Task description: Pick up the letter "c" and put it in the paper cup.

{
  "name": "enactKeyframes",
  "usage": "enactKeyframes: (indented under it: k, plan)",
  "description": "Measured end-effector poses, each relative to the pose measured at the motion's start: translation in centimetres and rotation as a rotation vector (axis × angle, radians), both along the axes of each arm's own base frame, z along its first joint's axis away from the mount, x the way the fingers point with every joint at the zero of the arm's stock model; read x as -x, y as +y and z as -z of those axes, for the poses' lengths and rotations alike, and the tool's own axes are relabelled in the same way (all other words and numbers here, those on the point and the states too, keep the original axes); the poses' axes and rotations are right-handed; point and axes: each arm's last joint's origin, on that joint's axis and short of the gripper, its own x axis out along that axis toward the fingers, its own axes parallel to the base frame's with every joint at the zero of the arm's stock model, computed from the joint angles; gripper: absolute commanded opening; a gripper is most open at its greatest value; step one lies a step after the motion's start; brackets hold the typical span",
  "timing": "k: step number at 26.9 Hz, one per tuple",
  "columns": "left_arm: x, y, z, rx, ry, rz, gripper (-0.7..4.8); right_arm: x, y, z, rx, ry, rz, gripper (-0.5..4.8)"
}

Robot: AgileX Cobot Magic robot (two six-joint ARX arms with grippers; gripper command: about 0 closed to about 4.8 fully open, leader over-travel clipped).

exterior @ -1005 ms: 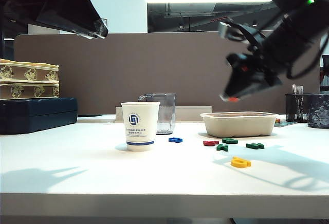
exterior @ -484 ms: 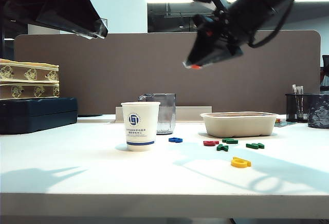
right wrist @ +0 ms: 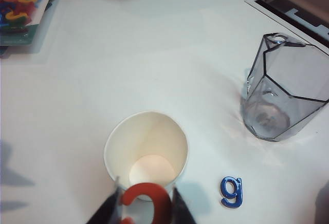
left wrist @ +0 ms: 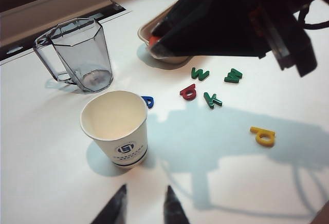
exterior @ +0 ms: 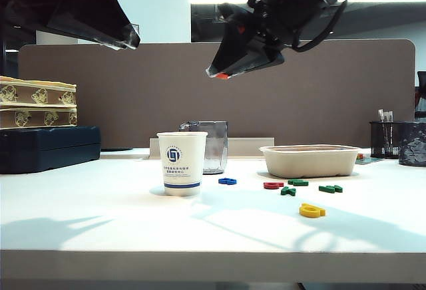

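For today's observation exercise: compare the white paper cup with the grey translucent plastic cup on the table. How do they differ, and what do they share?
1. The paper cup is opaque white with a blue logo; the plastic cup is see-through grey.
2. The paper cup is round and handleless; the plastic cup is faceted, with a handle.
3. The right hand, holding the letter "c", is on its way to the paper cup, not the plastic cup.

Both stand upright and empty.

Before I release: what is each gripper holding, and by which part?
The right gripper, on its way to the paper cup, pinches the letter "c" by its two sides. The left gripper holds nothing.
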Motion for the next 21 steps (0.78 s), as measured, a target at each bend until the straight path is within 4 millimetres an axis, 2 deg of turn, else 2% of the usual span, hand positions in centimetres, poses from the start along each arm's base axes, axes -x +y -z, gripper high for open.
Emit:
enactKeyframes:
  k: [9,21]
  plan:
    - [0.0,0.0,0.0,0.000,0.000,0.000,0.88,-1.6,1.0,0.3,-0.008,0.020,-0.002,1.16]
    - [0.0,0.0,0.0,0.000,0.000,0.000,0.88,-1.3,4.7,4.3,0.030,0.128,-0.106,1.16]
